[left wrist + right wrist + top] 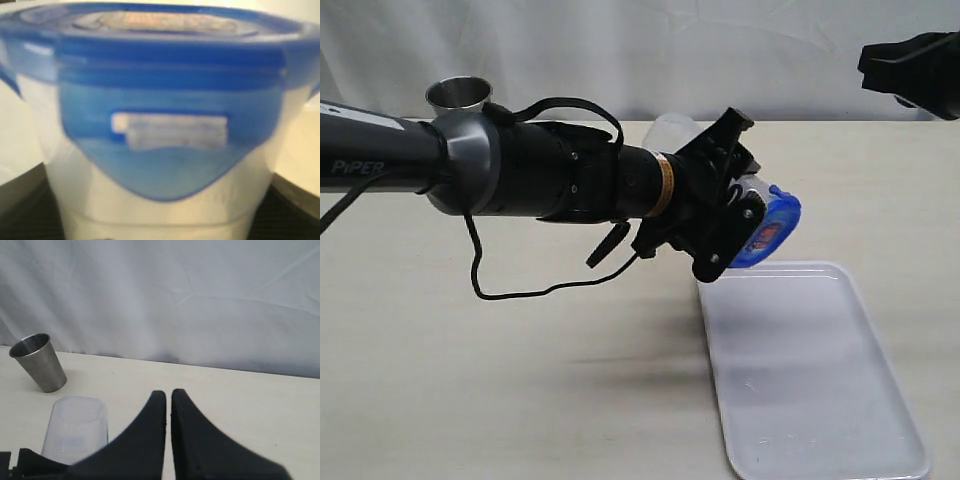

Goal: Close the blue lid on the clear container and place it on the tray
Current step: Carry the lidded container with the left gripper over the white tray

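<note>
My left pincer (750, 210) is pinching the tall, narrow clear plastic container (150, 215) just under its small rounded-square blue plastic lid (775, 225), jaws spread wide around the body. The lid sits on the container, and the one snap flap facing my wrist lies folded down; the other flaps I cannot judge. I hold the container tilted well off upright in the air, lid towards four o'clock and base towards ten, over the eleven o'clock corner of the flat white rectangular plastic tray (880, 330), which lies at five o'clock on the pale desk (470, 380). My right pincer (168, 405) is pressed together, holding nothing, raised at one o'clock, well apart. The small steel cup (458, 95) stands at eleven o'clock, out of my way. To set down well, I should roll my wrist until the base faces down, move towards the tray's middle, lower until the base rests flat, and only then let go, since something this tall and narrow would probably topple
</note>
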`<control>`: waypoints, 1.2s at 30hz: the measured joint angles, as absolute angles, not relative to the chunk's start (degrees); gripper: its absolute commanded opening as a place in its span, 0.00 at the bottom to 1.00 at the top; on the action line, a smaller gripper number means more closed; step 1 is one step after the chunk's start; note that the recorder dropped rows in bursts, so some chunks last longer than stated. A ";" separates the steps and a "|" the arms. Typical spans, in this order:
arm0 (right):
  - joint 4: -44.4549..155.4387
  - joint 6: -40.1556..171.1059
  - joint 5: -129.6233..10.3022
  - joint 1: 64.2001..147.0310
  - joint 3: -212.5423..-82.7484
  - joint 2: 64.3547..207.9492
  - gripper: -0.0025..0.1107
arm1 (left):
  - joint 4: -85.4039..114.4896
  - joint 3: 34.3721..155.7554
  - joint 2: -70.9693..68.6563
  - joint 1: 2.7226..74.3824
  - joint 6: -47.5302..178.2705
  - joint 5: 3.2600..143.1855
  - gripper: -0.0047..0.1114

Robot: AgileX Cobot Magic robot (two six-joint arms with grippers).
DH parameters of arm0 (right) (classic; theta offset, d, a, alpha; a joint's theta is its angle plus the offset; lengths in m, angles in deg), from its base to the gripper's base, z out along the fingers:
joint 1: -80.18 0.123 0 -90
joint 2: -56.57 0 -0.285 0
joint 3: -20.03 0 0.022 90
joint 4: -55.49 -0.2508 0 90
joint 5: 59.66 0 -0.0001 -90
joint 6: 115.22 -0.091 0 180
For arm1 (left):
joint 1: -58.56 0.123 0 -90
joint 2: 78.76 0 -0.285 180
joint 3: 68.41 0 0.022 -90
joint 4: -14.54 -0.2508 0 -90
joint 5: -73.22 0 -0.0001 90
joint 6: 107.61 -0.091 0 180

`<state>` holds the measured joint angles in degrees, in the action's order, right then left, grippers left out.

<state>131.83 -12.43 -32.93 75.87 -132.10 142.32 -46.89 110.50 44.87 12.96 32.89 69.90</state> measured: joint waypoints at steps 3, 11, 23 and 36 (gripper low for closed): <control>132.18 -12.43 -32.05 75.87 -132.10 142.32 0.06 | -46.89 110.50 44.97 11.96 28.91 70.88 0.04; 132.34 -12.43 -31.18 75.87 -132.10 142.32 0.06 | -46.89 110.50 44.97 11.26 18.65 71.70 0.04; 133.48 -12.43 -30.13 75.87 -132.10 142.32 0.06 | -46.89 110.50 44.97 11.26 10.53 71.59 0.04; 133.84 -12.43 -29.91 75.87 -132.10 142.32 0.06 | -32.39 110.50 44.97 11.26 46.36 61.18 0.04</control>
<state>133.84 -12.43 -29.91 75.87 -132.10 142.32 -32.39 110.50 44.97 11.26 46.36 61.18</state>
